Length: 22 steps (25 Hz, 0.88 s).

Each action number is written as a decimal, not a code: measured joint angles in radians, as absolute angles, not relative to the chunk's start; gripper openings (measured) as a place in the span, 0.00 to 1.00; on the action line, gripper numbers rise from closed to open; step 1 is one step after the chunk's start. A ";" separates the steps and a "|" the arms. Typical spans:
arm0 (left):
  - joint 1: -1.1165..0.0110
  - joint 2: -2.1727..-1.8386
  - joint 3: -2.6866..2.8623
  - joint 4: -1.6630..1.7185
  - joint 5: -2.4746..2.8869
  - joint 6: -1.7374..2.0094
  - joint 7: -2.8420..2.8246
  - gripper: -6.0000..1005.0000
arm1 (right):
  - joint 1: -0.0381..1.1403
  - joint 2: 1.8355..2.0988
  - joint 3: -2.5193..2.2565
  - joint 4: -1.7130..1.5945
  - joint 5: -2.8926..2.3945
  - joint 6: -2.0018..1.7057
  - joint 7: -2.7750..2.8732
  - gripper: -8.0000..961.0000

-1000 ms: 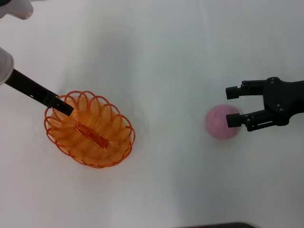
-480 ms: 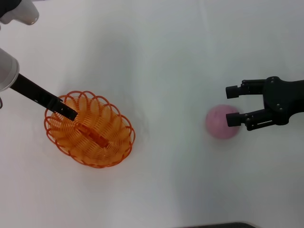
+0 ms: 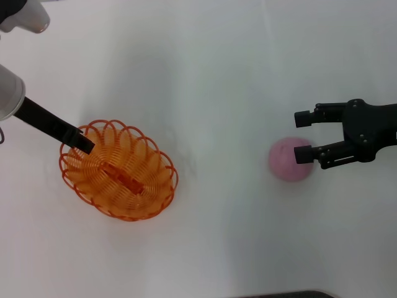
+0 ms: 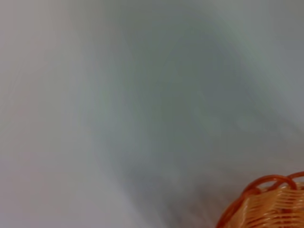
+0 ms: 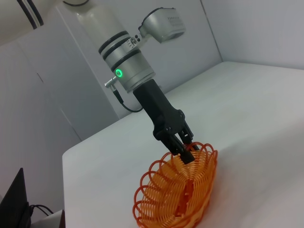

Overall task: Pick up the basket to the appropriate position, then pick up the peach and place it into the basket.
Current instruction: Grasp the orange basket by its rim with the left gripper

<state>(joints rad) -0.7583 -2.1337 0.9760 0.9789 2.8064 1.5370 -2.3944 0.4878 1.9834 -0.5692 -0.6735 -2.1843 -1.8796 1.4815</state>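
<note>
The basket (image 3: 119, 170), oval, orange looped wire with a scalloped rim and flat centre strip, sits upright and empty toward the bench's left edge; the peach (image 3: 286, 160), round and pink, lies well apart toward the right edge.

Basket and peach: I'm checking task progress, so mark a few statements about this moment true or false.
1. The peach lies inside the basket. False: it sits on the table, far to the basket's right.
2. The left gripper is at the basket's rim. True; the right wrist view shows its jaws closed on a rim loop.
3. The right gripper has its jaws open beside the peach. True.
4. The basket is tipped upside down. False: its opening faces up, the centre strip showing.
5. The right gripper holds the peach lifted. False: the peach rests on the table, not gripped.
</note>
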 joint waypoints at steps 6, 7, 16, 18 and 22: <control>-0.752 -2.138 0.984 0.985 2.806 1.536 -2.392 0.26 | 0.491 1.986 -0.569 -0.673 -2.184 -1.880 1.482 0.98; -0.751 -2.138 0.984 0.986 2.806 1.536 -2.392 0.22 | 0.491 1.987 -0.569 -0.673 -2.184 -1.880 1.482 0.98; -0.750 -2.136 0.973 0.993 2.800 1.540 -2.394 0.09 | 0.491 1.989 -0.569 -0.673 -2.184 -1.879 1.482 0.98; -0.750 -2.135 0.965 1.001 2.798 1.546 -2.395 0.09 | 0.491 1.990 -0.569 -0.673 -2.184 -1.879 1.482 0.98; -0.750 -2.136 0.925 1.038 2.794 1.578 -2.395 0.08 | 0.491 1.990 -0.569 -0.673 -2.184 -1.879 1.482 0.98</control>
